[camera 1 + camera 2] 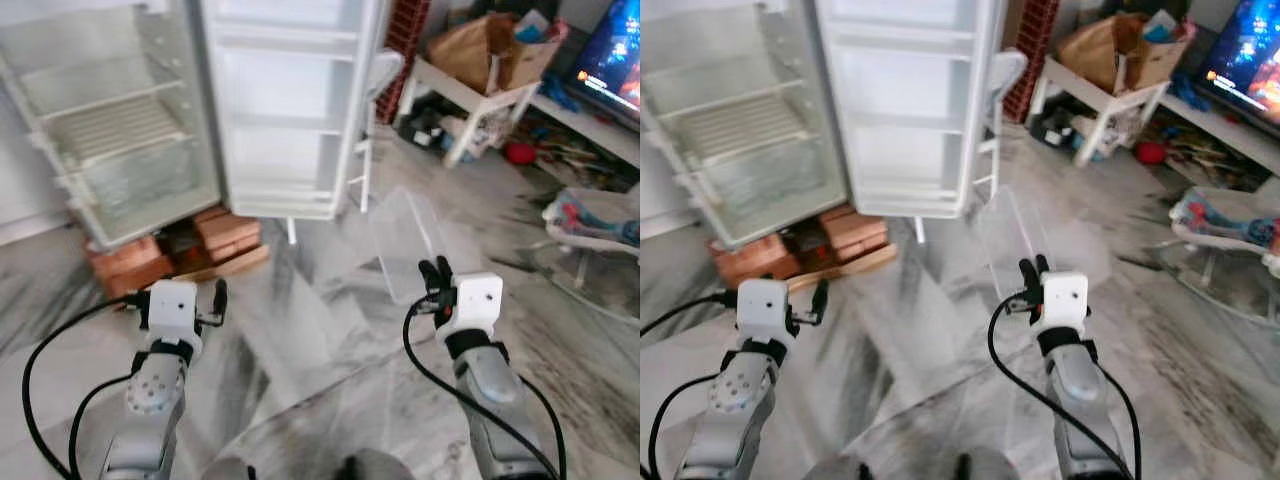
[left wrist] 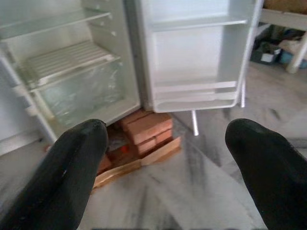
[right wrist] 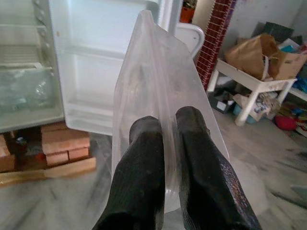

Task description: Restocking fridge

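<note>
The white fridge (image 1: 110, 130) stands open ahead on the left, its wire shelf (image 1: 110, 125) and its door (image 1: 290, 110) racks bare. My right gripper (image 1: 436, 274) is shut on the wall of a clear plastic bin (image 1: 408, 240), held above the marble floor to the right of the door. Seen from the right wrist, both fingers (image 3: 144, 182) pinch the bin (image 3: 158, 96) between them. My left gripper (image 1: 219, 296) is open and holds nothing, low in front of the fridge. Through the left wrist camera its fingertips (image 2: 72, 163) spread wide before the fridge (image 2: 81, 81).
Red bricks and a wooden board (image 1: 190, 255) prop up the fridge. A white chair (image 1: 375, 110) stands behind the door. At the right are a white table (image 1: 480, 95) with a paper bag, floor clutter, a TV (image 1: 615, 55) and a glass table (image 1: 590, 250).
</note>
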Tool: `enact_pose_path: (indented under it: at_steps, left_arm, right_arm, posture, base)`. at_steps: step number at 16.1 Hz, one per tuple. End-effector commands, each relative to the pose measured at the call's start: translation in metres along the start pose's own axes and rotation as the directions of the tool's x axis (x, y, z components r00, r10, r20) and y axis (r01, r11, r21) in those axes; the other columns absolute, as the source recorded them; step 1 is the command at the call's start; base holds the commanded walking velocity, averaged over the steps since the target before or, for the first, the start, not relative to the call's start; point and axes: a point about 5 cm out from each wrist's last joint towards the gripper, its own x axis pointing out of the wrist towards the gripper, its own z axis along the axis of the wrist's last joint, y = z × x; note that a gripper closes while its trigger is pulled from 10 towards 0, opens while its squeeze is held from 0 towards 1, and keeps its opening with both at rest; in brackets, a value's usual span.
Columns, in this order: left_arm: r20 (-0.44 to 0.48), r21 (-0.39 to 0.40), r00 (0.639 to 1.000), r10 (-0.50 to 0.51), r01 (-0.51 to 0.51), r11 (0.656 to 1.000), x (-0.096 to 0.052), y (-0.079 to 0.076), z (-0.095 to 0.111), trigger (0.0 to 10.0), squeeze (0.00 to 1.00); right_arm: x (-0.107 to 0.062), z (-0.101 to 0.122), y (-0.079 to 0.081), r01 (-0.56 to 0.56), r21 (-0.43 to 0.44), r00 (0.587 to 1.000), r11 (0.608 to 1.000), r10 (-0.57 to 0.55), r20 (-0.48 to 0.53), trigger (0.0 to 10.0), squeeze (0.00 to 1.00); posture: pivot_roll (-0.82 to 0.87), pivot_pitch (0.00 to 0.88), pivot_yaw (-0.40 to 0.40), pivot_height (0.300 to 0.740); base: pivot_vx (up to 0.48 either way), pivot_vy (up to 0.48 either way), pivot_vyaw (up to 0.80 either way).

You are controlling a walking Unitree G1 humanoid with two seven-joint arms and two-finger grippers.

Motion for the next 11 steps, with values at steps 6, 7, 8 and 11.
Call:
enact_pose_path:
  at_steps: [6, 7, 8, 11]
  left_arm:
    - [0.025, 0.032, 0.997, -0.074, 0.074, 0.997, 0.005, -0.012, 0.005, 10.0, 0.00]
    - [0.028, 0.039, 0.996, -0.088, 0.087, 0.995, 0.007, -0.014, 0.006, 10.0, 0.00]
    - [0.027, 0.043, 0.995, -0.099, 0.098, 0.994, 0.008, -0.015, 0.007, 10.0, 0.00]
    - [0.025, 0.055, 0.990, -0.136, 0.135, 0.989, 0.011, -0.017, 0.008, 10.0, 0.00]
  right_arm:
    - [0.003, -0.001, -0.007, 0.036, -0.001, 0.999, 0.999, -0.036, 0.002, 10.0, 0.00]
    - [0.003, -0.001, -0.008, 0.051, 0.002, 0.999, 0.999, -0.051, 0.007, 10.0, 0.00]
    - [0.003, -0.001, -0.009, 0.063, 0.009, 0.998, 0.998, -0.063, 0.013, 10.0, 0.00]
    - [0.002, 0.000, -0.009, 0.086, 0.004, 0.996, 0.996, -0.086, 0.023, 10.0, 0.00]
  posture:
    - [0.04, 0.082, -0.044, 0.740]
    - [0.03, 0.085, -0.025, 0.740]
    - [0.03, 0.087, -0.014, 0.740]
    - [0.02, 0.097, 0.022, 0.740]
  base:
    - [0.386, 0.137, 0.00]
    - [0.480, 0.000, 0.00]
    - [0.480, 0.000, 0.00]
    - [0.480, 0.000, 0.00]
